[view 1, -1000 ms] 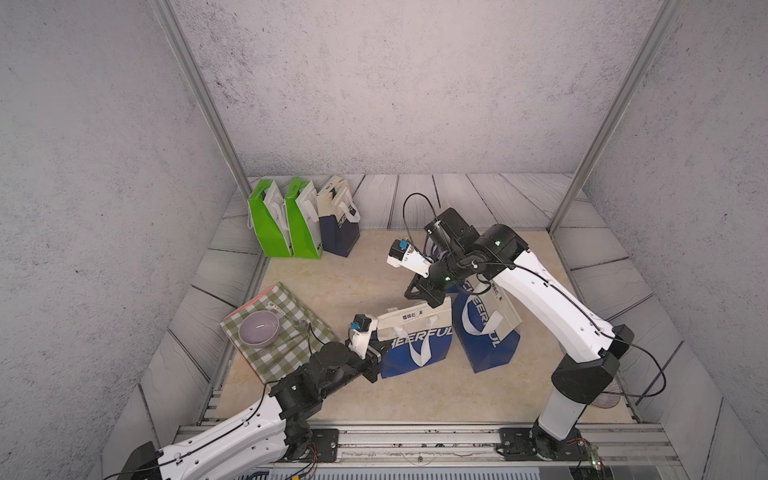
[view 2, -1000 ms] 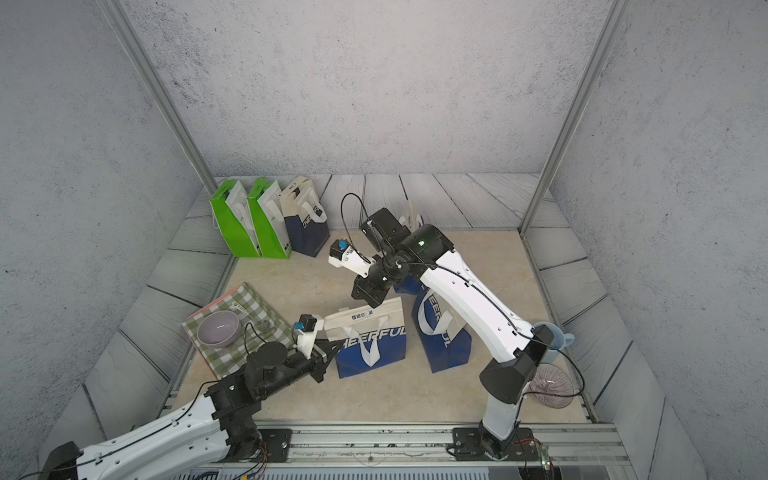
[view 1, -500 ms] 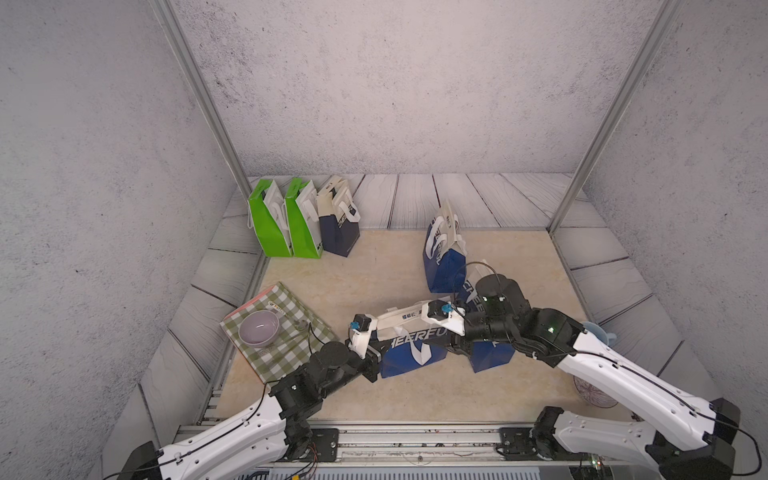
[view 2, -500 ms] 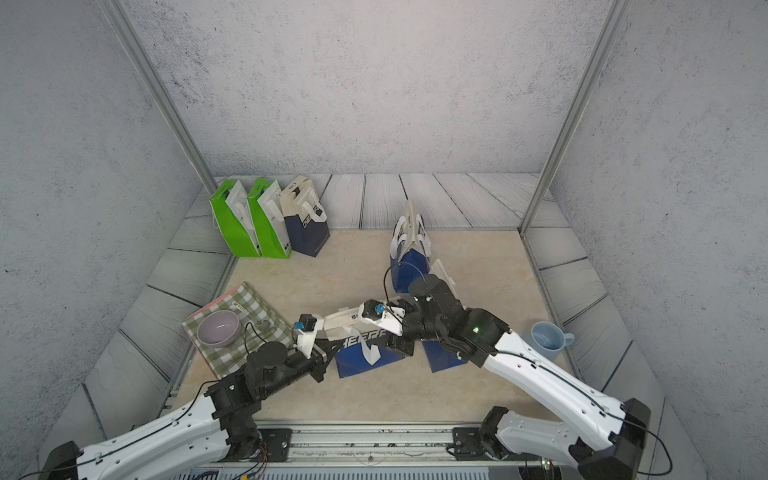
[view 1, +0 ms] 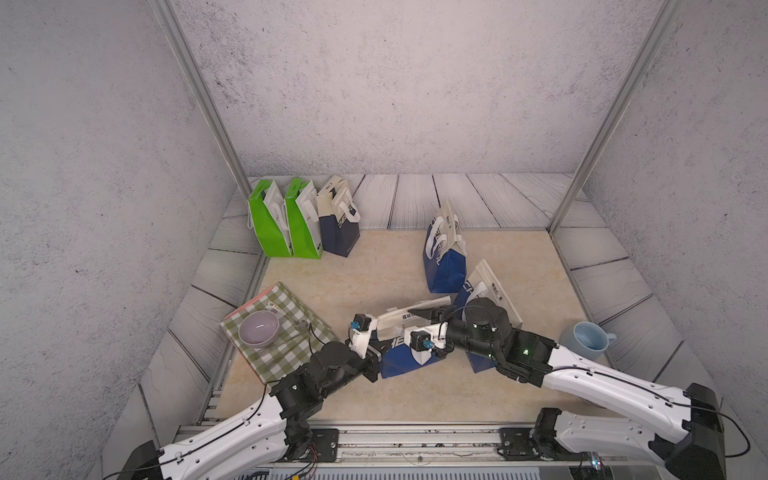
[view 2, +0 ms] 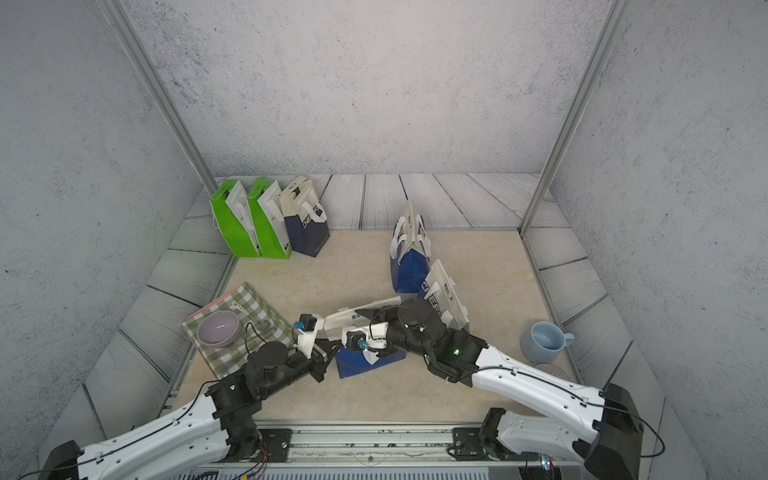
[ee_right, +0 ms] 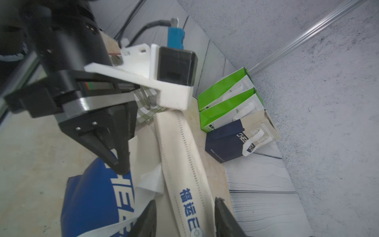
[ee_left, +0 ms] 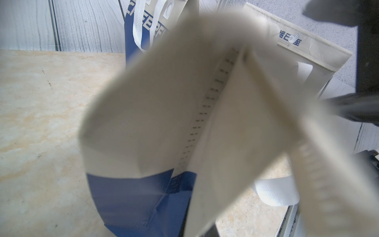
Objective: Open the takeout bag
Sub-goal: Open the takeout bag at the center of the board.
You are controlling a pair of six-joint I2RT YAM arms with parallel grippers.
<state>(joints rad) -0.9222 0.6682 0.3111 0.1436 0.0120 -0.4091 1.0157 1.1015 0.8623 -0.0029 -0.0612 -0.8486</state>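
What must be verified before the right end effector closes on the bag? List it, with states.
1. Left end effector shut on the bag: ok.
2. Right end effector open: ok.
3. Bag's cream rim between the right fingers: ok.
4. Bag opened: not ok, rim pressed flat.
5. Neighbouring blue bag clear of the right arm: cannot tell.
6. Mug clear of the arm: ok.

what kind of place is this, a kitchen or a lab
Most likely a robot test cell, not a kitchen: bare grey walls with metal posts, two arms mounted on a rail and working on a takeout bag, and staged props like spare bags in a row, a bowl and a mug.
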